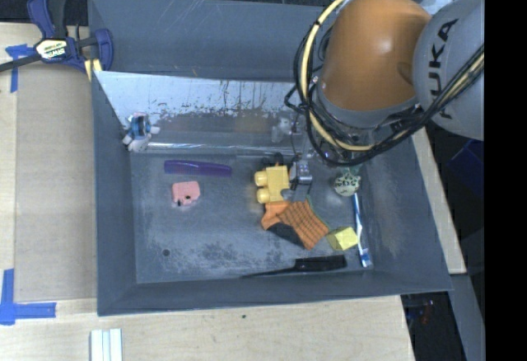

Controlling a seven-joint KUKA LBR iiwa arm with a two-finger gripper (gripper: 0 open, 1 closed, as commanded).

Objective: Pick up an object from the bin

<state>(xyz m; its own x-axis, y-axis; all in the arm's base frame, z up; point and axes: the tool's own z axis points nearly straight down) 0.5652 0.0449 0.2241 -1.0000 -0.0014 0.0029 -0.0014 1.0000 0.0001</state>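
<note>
The gripper is just right of the yellow block, probably approaching it. One cannot tell if it is open. Next it needs centring.

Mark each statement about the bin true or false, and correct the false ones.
1. The pink thing lies to the left of the yellow toy block in the view. True.
2. The purple stick lies along the bin's near wall. False: the black stick lies there; the purple one lies farther back, just beyond the pink thing.
3. The orange cloth lies just on the near side of the yellow toy block. True.
4. The gripper hangs over the pink thing. False: it is at the yellow toy block's right side, well apart from the pink thing.
</note>
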